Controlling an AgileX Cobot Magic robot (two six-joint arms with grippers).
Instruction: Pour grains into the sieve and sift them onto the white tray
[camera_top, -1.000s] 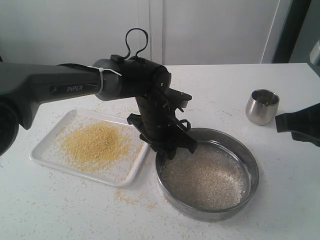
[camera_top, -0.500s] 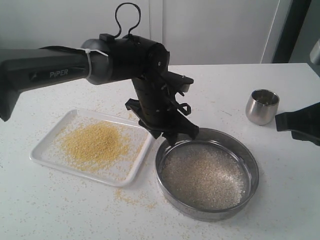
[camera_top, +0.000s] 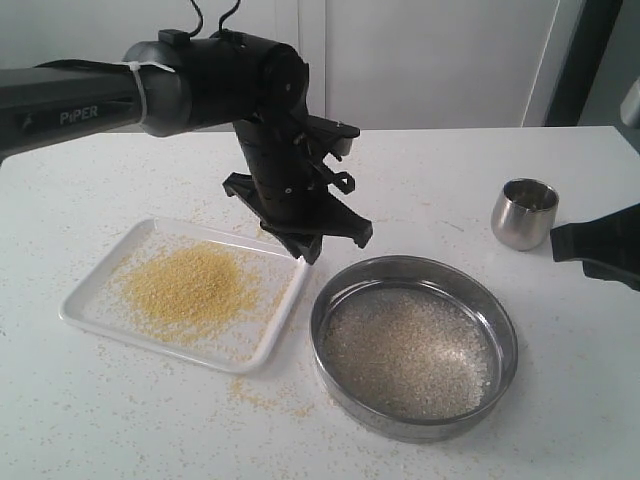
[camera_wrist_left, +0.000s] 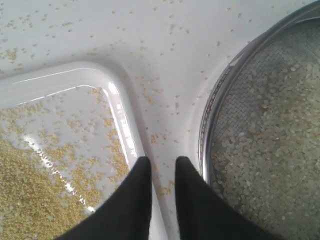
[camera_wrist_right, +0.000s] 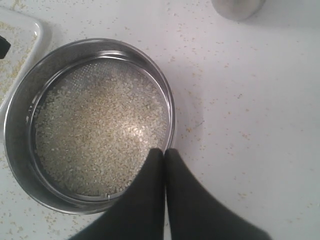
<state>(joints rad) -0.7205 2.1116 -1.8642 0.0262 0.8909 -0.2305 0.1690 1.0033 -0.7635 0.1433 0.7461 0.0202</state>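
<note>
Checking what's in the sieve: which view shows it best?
Right wrist view: straight down into the sieve, its pale grains clear. Exterior view shows it whole but slanted; left wrist view, only one edge.

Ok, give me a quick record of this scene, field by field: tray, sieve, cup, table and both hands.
white tray: flat on the table, holds a pile of golden grains
sieve: on the table just right of the tray, narrow gap between them, pale grains on its mesh
steel cup: upright, apart, beyond the sieve
table: strewn with stray grains
left hand: above the tray-sieve gap, fingers slightly apart, empty
right hand: shut, empty, held high, well to the right of the sieve
</note>
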